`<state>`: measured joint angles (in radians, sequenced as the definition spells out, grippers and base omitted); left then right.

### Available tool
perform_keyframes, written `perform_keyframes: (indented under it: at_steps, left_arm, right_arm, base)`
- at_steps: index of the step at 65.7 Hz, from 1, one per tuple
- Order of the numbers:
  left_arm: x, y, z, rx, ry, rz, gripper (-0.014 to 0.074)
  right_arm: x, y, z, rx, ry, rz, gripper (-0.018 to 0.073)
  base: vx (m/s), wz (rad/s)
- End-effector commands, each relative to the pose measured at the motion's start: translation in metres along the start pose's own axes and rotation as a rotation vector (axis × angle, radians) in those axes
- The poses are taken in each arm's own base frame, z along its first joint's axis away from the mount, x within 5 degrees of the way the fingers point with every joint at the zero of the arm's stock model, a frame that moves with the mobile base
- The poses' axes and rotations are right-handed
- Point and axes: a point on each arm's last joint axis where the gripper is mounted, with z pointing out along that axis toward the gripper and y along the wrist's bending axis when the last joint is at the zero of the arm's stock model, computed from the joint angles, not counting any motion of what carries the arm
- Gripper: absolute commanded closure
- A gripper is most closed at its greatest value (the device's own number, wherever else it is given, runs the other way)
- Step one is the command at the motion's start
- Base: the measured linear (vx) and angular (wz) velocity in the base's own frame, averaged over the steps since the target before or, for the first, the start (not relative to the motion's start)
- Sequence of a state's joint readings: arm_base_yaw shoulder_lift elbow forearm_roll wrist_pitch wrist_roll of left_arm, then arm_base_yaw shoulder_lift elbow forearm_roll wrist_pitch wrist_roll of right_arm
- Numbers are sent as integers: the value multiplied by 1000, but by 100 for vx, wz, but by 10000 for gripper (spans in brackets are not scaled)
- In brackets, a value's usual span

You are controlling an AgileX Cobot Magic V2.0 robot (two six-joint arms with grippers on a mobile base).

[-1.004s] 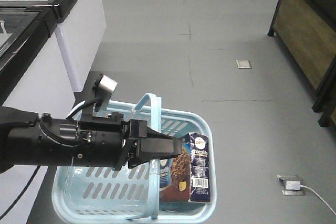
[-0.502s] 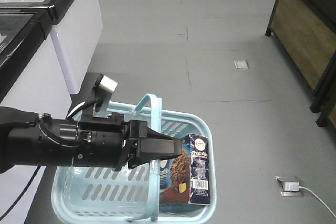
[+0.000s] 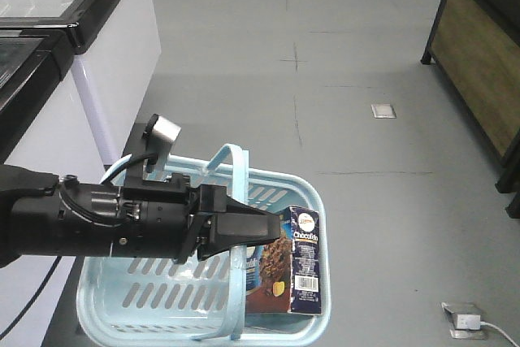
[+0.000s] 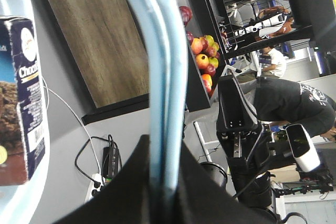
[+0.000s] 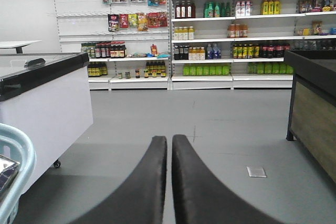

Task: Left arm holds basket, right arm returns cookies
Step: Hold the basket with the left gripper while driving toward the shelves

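Note:
The light blue basket (image 3: 146,298) hangs low in the front view, its two looped handles (image 3: 236,201) pressed together. My left gripper (image 3: 275,229) reaches in from the left and is shut on them. In the left wrist view the paired handles (image 4: 165,51) run down into the left gripper (image 4: 165,142). The cookies (image 3: 296,270), a dark navy carton, stand upright in the basket's right end and also show as the cookies (image 4: 21,103). My right gripper (image 5: 169,139) is shut on nothing and points down the aisle, with the basket's rim (image 5: 18,163) at its left.
A white chest freezer (image 3: 89,46) with a black lid flanks the left. A wood-panelled stand (image 3: 487,62) stands on the right. A floor socket with a cable (image 3: 463,314) lies at the lower right. Stocked shelves (image 5: 231,24) line the far wall.
The floor, freezer and stand have shifted a little in the front view, so the viewpoint moved. The left gripper, basket and cookies keep the same hold and position in the frame.

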<state>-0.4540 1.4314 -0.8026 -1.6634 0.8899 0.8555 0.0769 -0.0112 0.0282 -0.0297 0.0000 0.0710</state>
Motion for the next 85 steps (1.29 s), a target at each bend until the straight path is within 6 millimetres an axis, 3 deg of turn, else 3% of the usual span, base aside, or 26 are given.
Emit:
perform_keyframes:
  at_steps: [1, 85]
  left_arm:
    - [-8, -30, -7, 140, -60, 15, 599]
    - [-8, -30, -7, 140, -61, 14, 599]
  right_arm:
    - [-2, 0, -1, 1, -68, -17, 568]
    - [-2, 0, -1, 1, -68, -17, 568]
  base:
    - [25, -3]
    - [34, -3]
